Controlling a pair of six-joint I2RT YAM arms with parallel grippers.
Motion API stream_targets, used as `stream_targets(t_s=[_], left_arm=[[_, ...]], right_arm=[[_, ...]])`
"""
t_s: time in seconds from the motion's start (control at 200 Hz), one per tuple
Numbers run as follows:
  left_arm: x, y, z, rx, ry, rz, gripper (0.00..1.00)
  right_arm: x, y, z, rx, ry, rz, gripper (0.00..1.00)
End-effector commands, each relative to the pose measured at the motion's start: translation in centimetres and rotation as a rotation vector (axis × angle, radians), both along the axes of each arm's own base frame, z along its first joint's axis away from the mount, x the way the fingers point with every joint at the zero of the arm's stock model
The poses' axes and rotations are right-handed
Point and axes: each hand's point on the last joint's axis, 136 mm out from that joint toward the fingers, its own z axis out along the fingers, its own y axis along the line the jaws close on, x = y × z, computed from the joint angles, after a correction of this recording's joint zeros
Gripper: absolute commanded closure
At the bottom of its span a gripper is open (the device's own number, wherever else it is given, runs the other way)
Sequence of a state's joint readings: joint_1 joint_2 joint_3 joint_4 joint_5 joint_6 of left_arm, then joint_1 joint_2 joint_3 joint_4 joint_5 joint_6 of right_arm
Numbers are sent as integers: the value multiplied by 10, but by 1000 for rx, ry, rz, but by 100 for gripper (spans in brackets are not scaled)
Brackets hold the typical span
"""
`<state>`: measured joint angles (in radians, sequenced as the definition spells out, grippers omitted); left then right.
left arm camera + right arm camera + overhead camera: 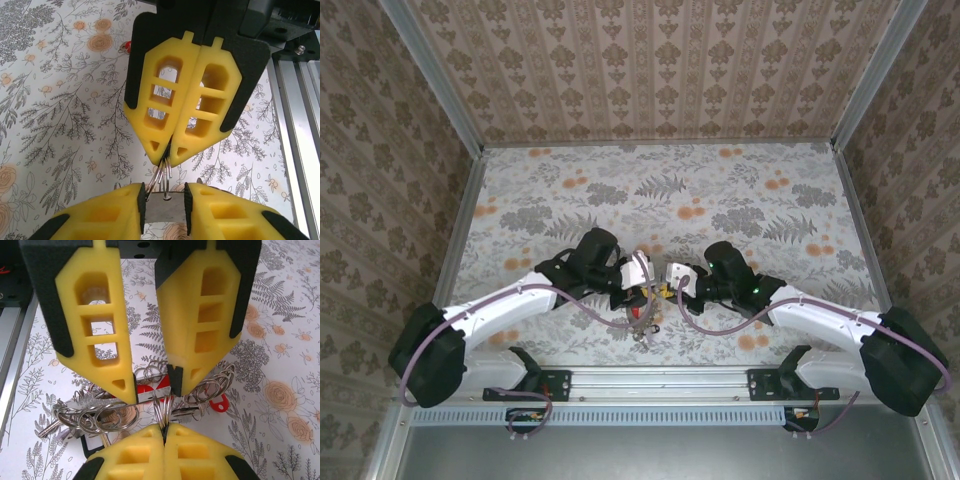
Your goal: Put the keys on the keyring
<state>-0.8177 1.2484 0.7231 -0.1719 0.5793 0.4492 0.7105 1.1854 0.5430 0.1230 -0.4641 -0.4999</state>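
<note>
Low over the table's near middle, my two grippers meet tip to tip. My right gripper is shut on the keyring, a bundle of thin grey wire loops that stands up from its tips. My left gripper is shut on a flat grey key. The keyring runs through the hole at the key's top edge. Other keys, one with a red tag, hang with small rings under the grippers. From above, the left gripper and right gripper almost touch.
The table has a floral cloth and patterned walls on three sides. An aluminium rail runs along the near edge, close behind the grippers. Both cabled arms angle inward from their bases.
</note>
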Motion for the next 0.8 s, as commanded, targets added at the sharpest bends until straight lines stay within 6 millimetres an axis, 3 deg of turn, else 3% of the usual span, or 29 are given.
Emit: stream_targets(t_s=[0.0,0.47,0.66,0.8], left_arm=[[-3,-5,6,-17,17,-21,74],[-6,-5,8,-26,18,-38,76],[-13,3,21,-87,-44,-41,75],[-19,9,15,-56,-28,-52,77]], right_arm=[[-3,1,7,17,-21,23,100],[-2,2,8,3,-30,8,100],[0,2,7,2,-22,-6,100],[-1,3,7,6,-22,4,100]])
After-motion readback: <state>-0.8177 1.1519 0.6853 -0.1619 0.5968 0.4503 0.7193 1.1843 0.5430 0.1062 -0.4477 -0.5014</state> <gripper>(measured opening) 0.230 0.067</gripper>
